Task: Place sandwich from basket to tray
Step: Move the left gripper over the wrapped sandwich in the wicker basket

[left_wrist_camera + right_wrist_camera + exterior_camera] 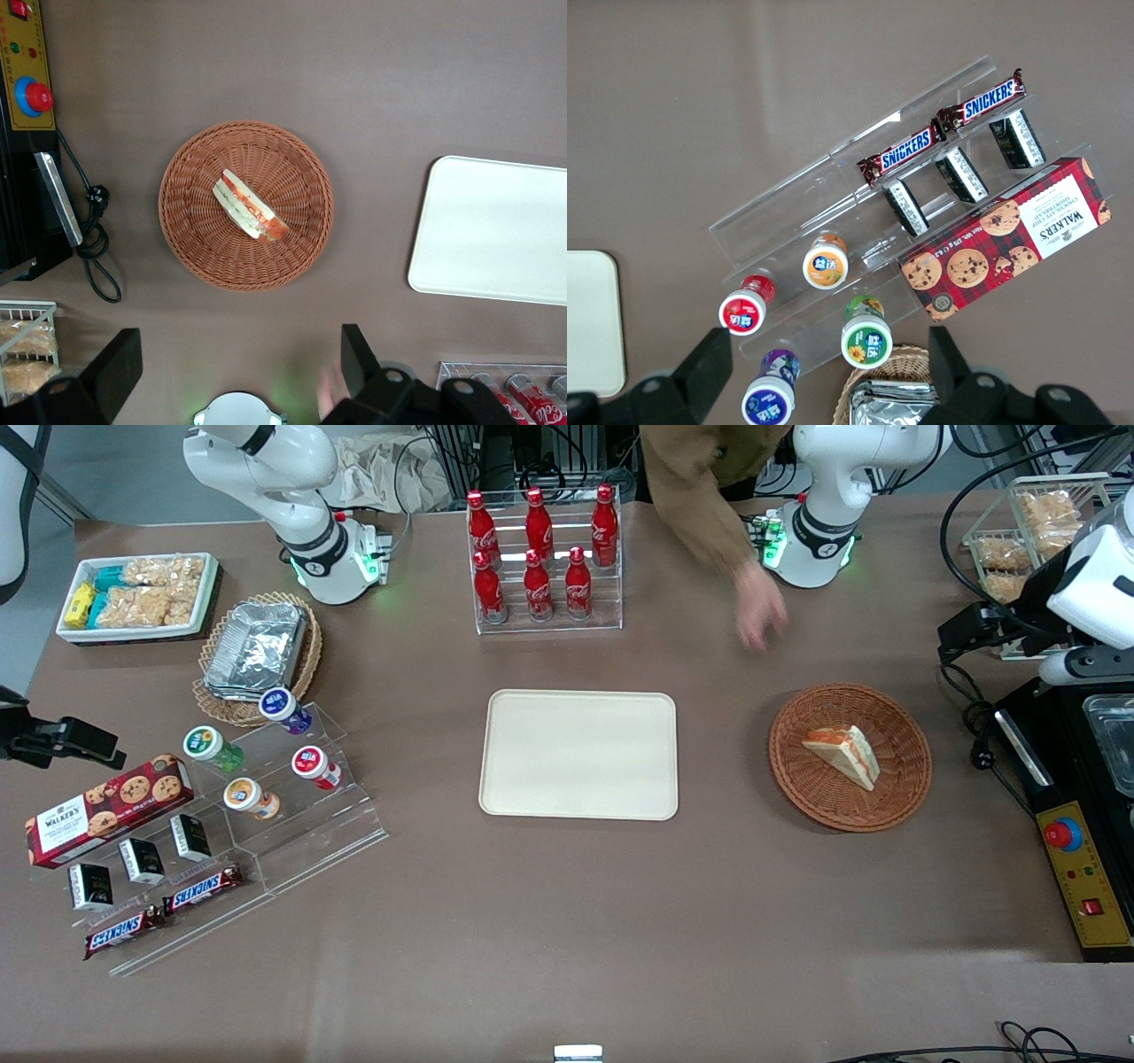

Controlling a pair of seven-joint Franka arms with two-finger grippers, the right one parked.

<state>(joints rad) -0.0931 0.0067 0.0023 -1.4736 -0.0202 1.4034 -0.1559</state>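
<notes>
1. The sandwich (844,755), a white-bread wedge with orange-red and green filling, lies flat on its side in the middle of the round reddish-brown basket (905,779). It is loose, with nothing holding it, so the pick has not yet begun.

2. The basket sits on the brown table toward the working arm's end. The cream tray (578,754) lies flat near the table's centre, well apart from the basket, and is bare, ready to receive the sandwich.

3. The gripper (239,359) hangs high above the table with its camera looking straight down on the basket. Its two dark fingers (356,356) are spread wide apart and hold nothing. That suits a descent onto the wedge from above, probably closing across its flat bread faces.

4. A person's hand (760,615) in a brown sleeve reaches over the table, farther from the front camera than the basket and near the working arm's base. It is the one thing close to the arm's likely path.

5. Bare table lies between basket and tray, so the carry looks unobstructed.

6. A clear rack of red cola bottles (540,558) stands farther from the front camera than the tray. Snack displays and a tan basket of foil trays (255,646) sit toward the parked arm's end, well out of the way.
</notes>
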